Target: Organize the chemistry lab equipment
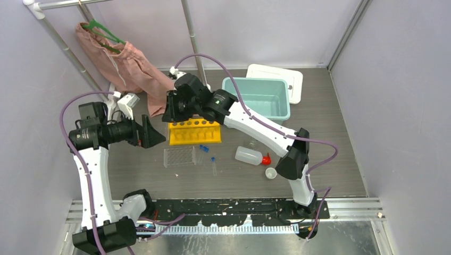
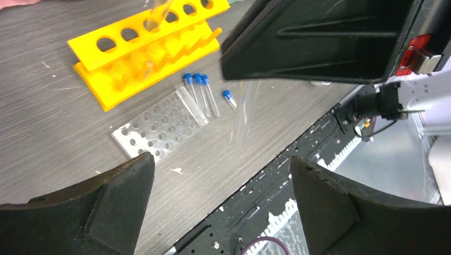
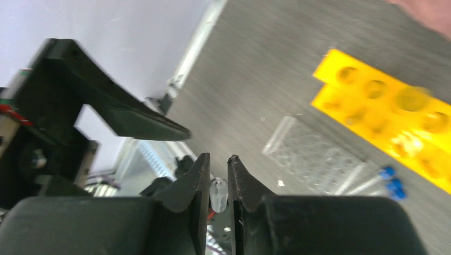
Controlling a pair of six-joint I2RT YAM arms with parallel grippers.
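The left arm reaches sideways above the desk [image 1: 330,138], its tool [image 2: 220,163] spread wide, while the right arm stretches left beside the yellow tube rack [image 1: 194,134], its tool [image 3: 218,159] pinching a clear tube [image 3: 218,193].

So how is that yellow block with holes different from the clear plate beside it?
The yellow tube rack is opaque and stands raised on two tiers, with one row of large round holes. The clear well tray is see-through and lies flat, with many small wells in a grid. Both are rectangular and sit side by side.
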